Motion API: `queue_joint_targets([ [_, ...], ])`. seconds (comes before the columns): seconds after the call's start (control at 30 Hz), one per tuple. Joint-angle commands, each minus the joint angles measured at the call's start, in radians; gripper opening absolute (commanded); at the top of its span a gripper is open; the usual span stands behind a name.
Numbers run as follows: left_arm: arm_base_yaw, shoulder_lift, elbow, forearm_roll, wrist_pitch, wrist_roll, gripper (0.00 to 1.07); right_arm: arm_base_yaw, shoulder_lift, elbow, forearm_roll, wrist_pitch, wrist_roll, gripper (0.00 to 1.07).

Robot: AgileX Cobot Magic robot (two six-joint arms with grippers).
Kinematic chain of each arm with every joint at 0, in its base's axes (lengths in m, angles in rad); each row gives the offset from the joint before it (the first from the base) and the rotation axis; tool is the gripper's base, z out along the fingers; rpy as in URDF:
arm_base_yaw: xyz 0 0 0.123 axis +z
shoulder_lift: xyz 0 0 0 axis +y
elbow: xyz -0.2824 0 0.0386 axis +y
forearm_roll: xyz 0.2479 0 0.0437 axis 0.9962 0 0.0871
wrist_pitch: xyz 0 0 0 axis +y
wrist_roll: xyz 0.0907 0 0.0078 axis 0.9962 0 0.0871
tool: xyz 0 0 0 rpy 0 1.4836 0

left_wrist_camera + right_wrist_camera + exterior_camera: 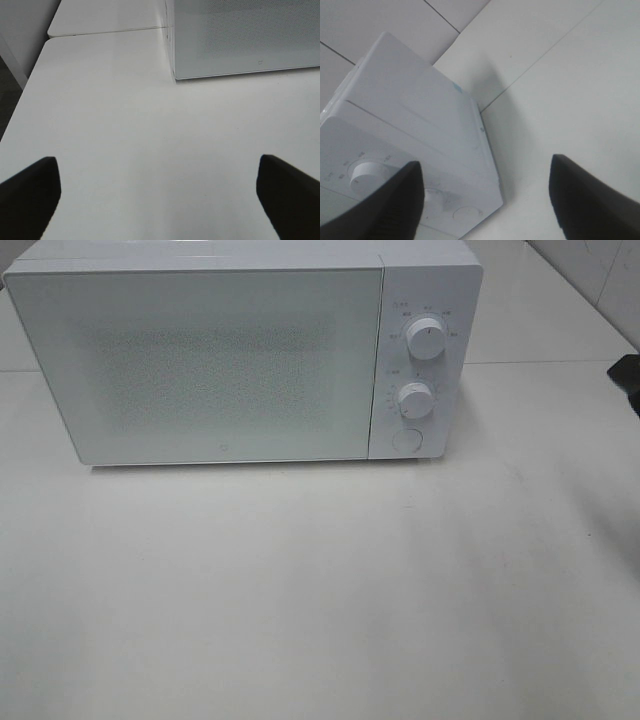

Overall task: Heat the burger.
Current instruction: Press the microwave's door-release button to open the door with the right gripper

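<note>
Hanging low over the bare white tabletop (pixel 125 125), the left gripper (pixel 157 165) has its two dark fingers (pixel 30 192) spread to either side of its wrist view, wide open with nothing between them. Ahead of it stands the lower front corner of a white microwave (pixel 240 40).

The right gripper (pixel 486 164) is raised beside the microwave's control end, its fingers (pixel 585 200) well apart and holding nothing. One finger crosses in front of the control panel.

From the high camera the microwave (pixel 200 360) sits at the back of the tabletop (pixel 320 590), facing forward. Its door (pixel 200 350) is shut flush. The pale speckled panel lets nothing inside show through. To the right of the door are an upper knob (pixel 427 339), a lower knob (pixel 415 397) and a round button (pixel 406 439) beneath them. A seam (pixel 540 362) runs across the tabletop beside the microwave, and a dark shape (pixel 627 380) is cut off by the right edge, too little of it showing to name.

The burger shows in no view, so neither its look nor its place can be told. The shut door closes off the front of the microwave left of the controls.
</note>
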Motion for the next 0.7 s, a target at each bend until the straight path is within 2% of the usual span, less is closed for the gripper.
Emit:
queue_joint_targets([
  [0.03, 0.003, -0.018, 0.002, -0.004, -0.009, -0.006, 1.0, 0.052, 0.036, 0.003, 0.032, -0.046, 0.071, 0.59],
  [0.1, 0.003, -0.018, 0.002, -0.004, -0.009, -0.006, 1.0, 0.118, 0.084, 0.003, 0.093, -0.085, 0.112, 0.49],
  [0.13, 0.003, -0.018, 0.002, -0.004, -0.009, -0.006, 1.0, 0.118, 0.084, 0.003, 0.093, -0.085, 0.112, 0.49],
  [0.17, 0.003, -0.018, 0.002, -0.004, -0.009, -0.006, 1.0, 0.163, 0.115, 0.003, 0.149, -0.106, 0.115, 0.41],
  [0.23, 0.003, -0.018, 0.002, -0.004, -0.009, -0.006, 1.0, 0.188, 0.131, 0.003, 0.184, -0.11, 0.115, 0.37],
  [0.27, 0.003, -0.018, 0.002, -0.004, -0.009, -0.006, 1.0, 0.232, 0.158, 0.003, 0.255, -0.121, 0.127, 0.28],
  [0.3, 0.003, -0.018, 0.002, -0.004, -0.009, -0.006, 1.0, 0.232, 0.158, 0.003, 0.255, -0.121, 0.127, 0.28],
  [0.33, 0.003, -0.018, 0.002, -0.004, -0.009, -0.006, 1.0, 0.278, 0.187, 0.003, 0.309, -0.135, 0.158, 0.21],
  [0.4, 0.003, -0.018, 0.002, -0.004, -0.009, -0.006, 1.0, 0.296, 0.199, 0.002, 0.331, -0.14, 0.175, 0.17],
  [0.43, 0.003, -0.018, 0.002, -0.004, -0.009, -0.006, 1.0, 0.337, 0.224, 0.002, 0.375, -0.148, 0.228, 0.1],
  [0.5, 0.003, -0.018, 0.002, -0.004, -0.009, -0.006, 1.0, 0.353, 0.236, 0.001, 0.395, -0.154, 0.247, 0.07],
  [0.53, 0.003, -0.018, 0.002, -0.004, -0.009, -0.006, 1.0, 0.392, 0.264, 0.001, 0.434, -0.173, 0.291, 0.01],
  [0.7, 0.003, -0.018, 0.002, -0.004, -0.009, -0.006, 1.0, 0.455, 0.347, -0.013, 0.47, -0.2, 0.41, 0.0],
])
